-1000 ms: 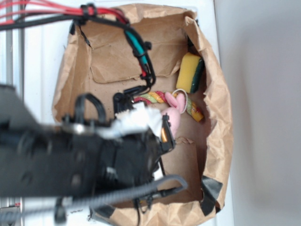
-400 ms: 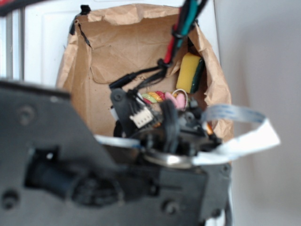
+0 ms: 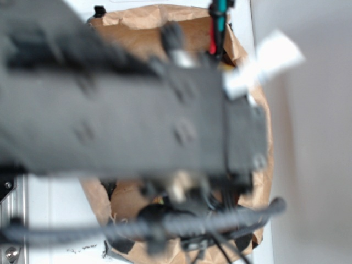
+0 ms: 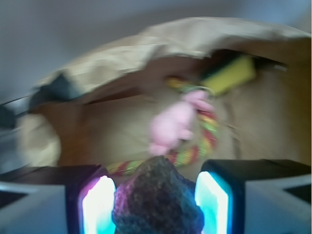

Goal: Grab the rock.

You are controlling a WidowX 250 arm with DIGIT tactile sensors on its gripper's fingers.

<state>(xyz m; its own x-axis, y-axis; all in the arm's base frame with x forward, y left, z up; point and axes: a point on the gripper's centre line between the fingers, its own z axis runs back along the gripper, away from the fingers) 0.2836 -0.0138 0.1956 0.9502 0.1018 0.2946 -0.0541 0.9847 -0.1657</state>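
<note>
The pincer [image 4: 156,195] is clamped on the rock [image 4: 157,200], its lit pads touching both sides, so the grab looks done and it's only a matter of holding on! Beyond lie the pink plush [image 4: 173,124], striped rope [image 4: 197,146] and sponge [image 4: 229,75] in the paper bag [image 4: 146,44]. Only the wrist camera shows this; outside, the blurred arm [image 3: 126,115] hides everything.

Lab-like test setup: paper-lined bin [image 3: 258,137]
</note>
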